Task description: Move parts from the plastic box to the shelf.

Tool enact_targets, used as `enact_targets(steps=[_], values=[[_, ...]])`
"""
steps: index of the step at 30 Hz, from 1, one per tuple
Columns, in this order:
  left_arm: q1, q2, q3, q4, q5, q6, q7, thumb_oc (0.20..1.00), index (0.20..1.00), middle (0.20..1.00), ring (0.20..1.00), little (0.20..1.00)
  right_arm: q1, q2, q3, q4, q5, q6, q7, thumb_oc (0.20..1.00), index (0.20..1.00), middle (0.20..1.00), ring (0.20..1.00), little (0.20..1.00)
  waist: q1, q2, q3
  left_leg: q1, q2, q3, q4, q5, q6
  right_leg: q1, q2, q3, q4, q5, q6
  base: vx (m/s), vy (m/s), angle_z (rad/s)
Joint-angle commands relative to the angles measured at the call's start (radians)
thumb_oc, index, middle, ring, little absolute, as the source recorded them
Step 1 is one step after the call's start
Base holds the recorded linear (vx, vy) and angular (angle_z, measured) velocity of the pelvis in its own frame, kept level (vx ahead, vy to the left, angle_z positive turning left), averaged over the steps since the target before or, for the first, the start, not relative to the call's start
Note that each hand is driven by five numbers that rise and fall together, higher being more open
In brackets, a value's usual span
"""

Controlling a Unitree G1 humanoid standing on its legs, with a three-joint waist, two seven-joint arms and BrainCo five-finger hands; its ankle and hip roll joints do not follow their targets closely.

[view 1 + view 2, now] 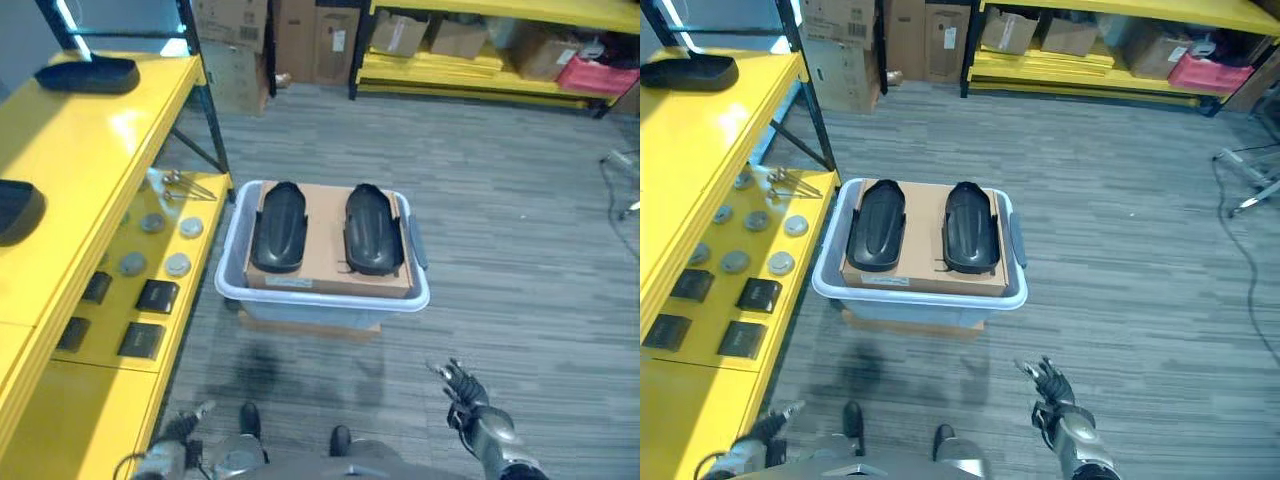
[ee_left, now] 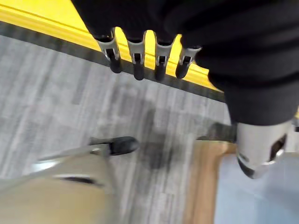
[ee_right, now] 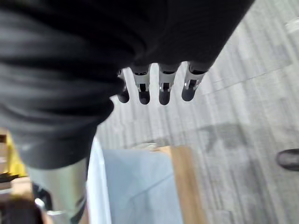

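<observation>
Two black parts [image 1: 325, 228] in plastic box [image 1: 232, 277]; left hand [image 1: 180, 428] partly cut off, seemingly relaxed.

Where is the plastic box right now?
The plastic box sits on a brown base straight ahead of the robot, right beside the yellow shelf on its left, with two black parts lying on cardboard inside.

The box [image 1: 322, 296] sits on a brown base just right of the shelf [image 1: 60, 170]. In the box lies a cardboard sheet [image 1: 327, 235], and on it two parts [image 1: 279, 226] [image 1: 372, 229] lie side by side. Another part [image 1: 87, 74] rests on the shelf's top level, left of and behind the box. Small discs [image 1: 178, 264] lie on the lower level, left of the box.
</observation>
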Motion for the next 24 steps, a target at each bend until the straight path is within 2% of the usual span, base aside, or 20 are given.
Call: enact_targets(steps=[1,5,8,10,11,14,17,20,24], values=[[-0.012,0.019,-0.004,0.033,-0.001,-0.012,0.011,1.0,1.0,1.0,1.0,1.0,-0.022,-0.066,-0.032,-0.077,-0.052,-0.075,-0.072,1.0,1.0,1.0,1.0,1.0,0.012,0.024,-0.01,0.008,0.017,-0.012,0.075,-0.153,-0.011,-0.073,-0.042,0.015,0.024,-0.025,0.041,0.09,0.026,-0.05],[-0.012,0.03,-0.014,0.003,0.015,-0.019,-0.011,1.0,1.0,1.0,1.0,1.0,-0.059,-0.159,-0.073,-0.197,-0.128,-0.065,-0.095,1.0,1.0,1.0,1.0,1.0,0.007,0.018,-0.001,0.012,0.012,0.005,0.063,-0.16,-0.003,-0.082,-0.046,0.022,0.014,-0.018,0.05,0.09,0.007,-0.04],[-0.029,0.036,-0.039,-0.007,0.03,-0.02,-0.029,1.0,1.0,1.0,1.0,1.0,-0.128,-0.22,-0.078,-0.205,-0.095,-0.038,-0.103,1.0,1.0,1.0,1.0,1.0,0.015,0.018,0.018,-0.003,0.012,0.001,0.067,-0.162,-0.002,-0.099,-0.05,0.025,0.021,-0.018,0.051,0.01,-0.004,-0.01],[-0.057,0.039,-0.093,-0.019,0.048,-0.026,-0.044,1.0,1.0,1.0,1.0,1.0,-0.243,-0.292,-0.062,-0.175,-0.11,-0.017,-0.142,1.0,1.0,1.0,1.0,1.0,0.032,0.026,0.05,-0.037,0.015,-0.006,0.079,-0.159,-0.001,-0.128,-0.046,0.022,0.061,-0.04,0.042,-0.02,-0.003,-0.01],[-0.089,0.046,-0.135,-0.014,0.035,-0.027,-0.056,1.0,1.0,1.0,1.0,1.0,-0.376,-0.341,-0.027,-0.125,-0.106,0.014,-0.179,1.0,1.0,1.0,1.0,1.0,0.049,0.029,0.082,-0.078,0.01,-0.02,0.101,-0.161,-0.005,-0.153,-0.051,0.016,0.063,-0.039,0.039,-0.06,-0.011,-0.02],[-0.122,0.046,-0.172,-0.012,0.015,-0.043,-0.065,1.0,1.0,1.0,1.0,1.0,-0.554,-0.411,0.019,-0.034,-0.041,0.038,-0.182,1.0,1.0,1.0,1.0,1.0,0.076,0.044,0.129,-0.135,0.0,-0.041,0.123,-0.156,-0.011,-0.185,-0.057,0.003,0.057,-0.033,0.035,-0.12,0.022,0.05],[-0.134,0.046,-0.196,-0.006,0.005,-0.061,-0.081,1.0,1.0,1.0,1.0,1.0,-0.682,-0.454,0.062,0.018,-0.046,0.039,-0.213,1.0,1.0,1.0,1.0,1.0,0.095,0.061,0.166,-0.179,-0.012,-0.057,0.145,-0.157,-0.013,-0.213,-0.063,-0.007,0.059,-0.032,0.029,-0.06,0.04,0.17],[-0.151,0.054,-0.233,-0.006,0.044,-0.09,-0.095,1.0,1.0,1.0,1.0,1.0,-0.852,-0.502,0.134,0.08,-0.063,0.078,-0.288,1.0,1.0,1.0,1.0,1.0,0.123,0.086,0.221,-0.233,-0.027,-0.088,0.161,-0.152,-0.013,-0.264,-0.07,-0.025,0.088,-0.04,0.021,-0.01,0.021,0.19],[-0.163,0.067,-0.246,-0.009,0.026,-0.101,-0.096,1.0,1.0,1.0,1.0,1.0,-0.936,-0.526,0.174,0.125,-0.064,0.099,-0.312,1.0,1.0,1.0,1.0,1.0,0.128,0.098,0.239,-0.253,-0.033,-0.098,0.167,-0.151,-0.012,-0.29,-0.073,-0.027,0.102,-0.042,0.019,0.01,0.029,0.2]])
